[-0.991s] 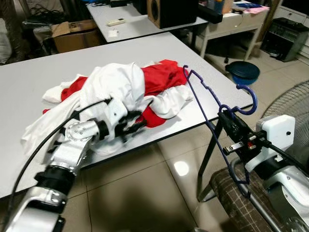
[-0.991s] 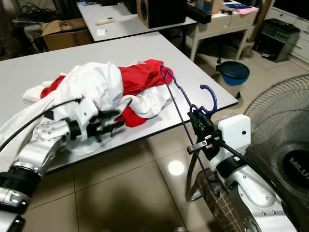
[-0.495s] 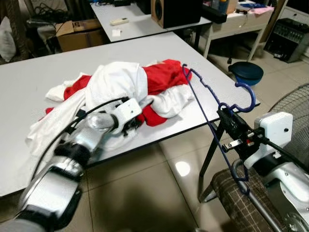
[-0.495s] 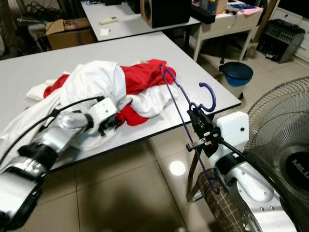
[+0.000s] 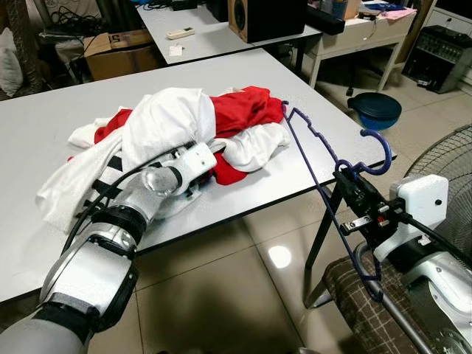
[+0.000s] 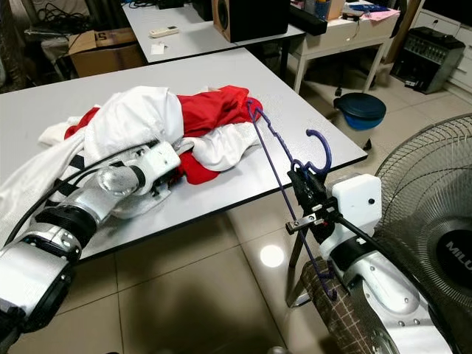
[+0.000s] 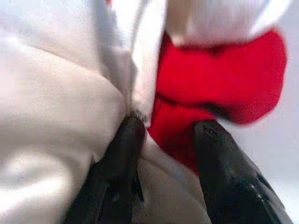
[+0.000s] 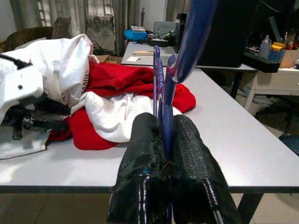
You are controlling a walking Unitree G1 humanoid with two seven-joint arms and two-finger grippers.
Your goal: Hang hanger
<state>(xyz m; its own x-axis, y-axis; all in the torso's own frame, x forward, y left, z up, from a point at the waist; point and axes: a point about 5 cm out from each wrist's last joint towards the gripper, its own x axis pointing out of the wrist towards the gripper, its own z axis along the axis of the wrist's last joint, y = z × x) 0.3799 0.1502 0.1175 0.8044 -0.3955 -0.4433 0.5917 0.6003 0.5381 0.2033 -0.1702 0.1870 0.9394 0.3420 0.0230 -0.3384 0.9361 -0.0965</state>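
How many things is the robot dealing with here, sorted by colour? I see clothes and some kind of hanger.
White garments: 1 pile, how many pieces cannot be told
Red garments: 1 pile, how many pieces cannot be told
Blue hangers: 1, clamped in the right gripper
Total: 3 colour groups; the left gripper is open against the clothes.

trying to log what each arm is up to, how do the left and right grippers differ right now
The left gripper is pushed into the pile of clothes on the white table; the right gripper is off the table's edge, above the floor. The left one's fingers are open against white and red cloth; the right one's are shut on the blue hanger, held upright. Both have two black fingers.
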